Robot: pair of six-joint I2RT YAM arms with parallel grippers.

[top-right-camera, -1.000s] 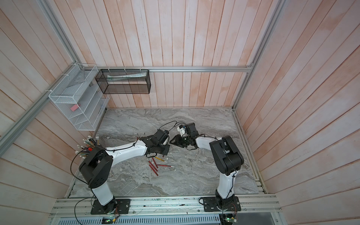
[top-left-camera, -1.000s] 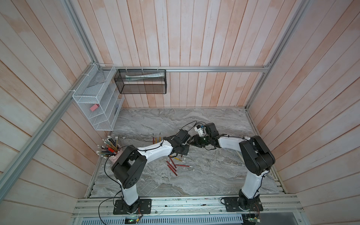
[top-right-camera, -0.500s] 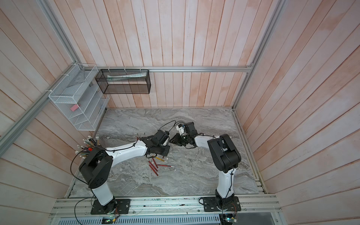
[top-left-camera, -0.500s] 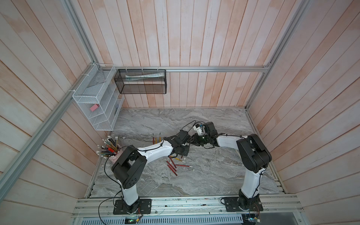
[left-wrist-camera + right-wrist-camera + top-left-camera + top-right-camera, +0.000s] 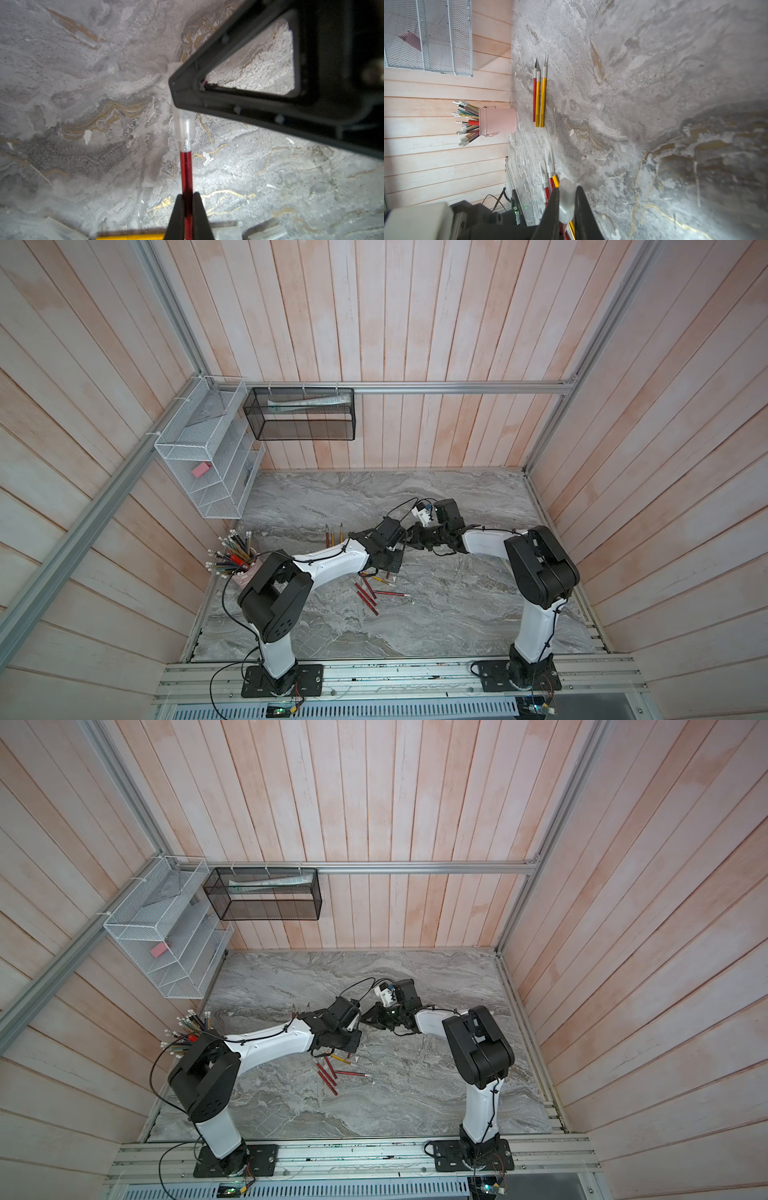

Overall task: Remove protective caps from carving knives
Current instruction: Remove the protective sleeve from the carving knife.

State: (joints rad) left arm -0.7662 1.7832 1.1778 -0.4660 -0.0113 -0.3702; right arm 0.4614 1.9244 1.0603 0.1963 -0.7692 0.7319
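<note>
My left gripper (image 5: 188, 200) is shut on the red handle of a carving knife (image 5: 186, 170), which sticks out ahead of it. A whitish translucent protective cap (image 5: 184, 126) covers the blade end. My right gripper (image 5: 566, 194) is shut on that cap (image 5: 566, 199), and one of its black fingers (image 5: 228, 99) hides the cap's far end in the left wrist view. In both top views the two grippers meet tip to tip (image 5: 409, 540) above mid-table. Three uncapped knives (image 5: 538, 93) lie side by side at the back. Several capped knives (image 5: 368, 593) lie in a loose pile in front.
A pink cup of pencils (image 5: 239, 562) stands at the table's left edge. A white mesh shelf (image 5: 208, 456) and a black mesh basket (image 5: 303, 414) hang on the walls at the back left. The marble table (image 5: 457, 614) reaches to the front rail.
The right arm's elbow has shifted slightly to the left and its jaws have closed onto the cap. The left arm and the knife it holds have stayed put.
</note>
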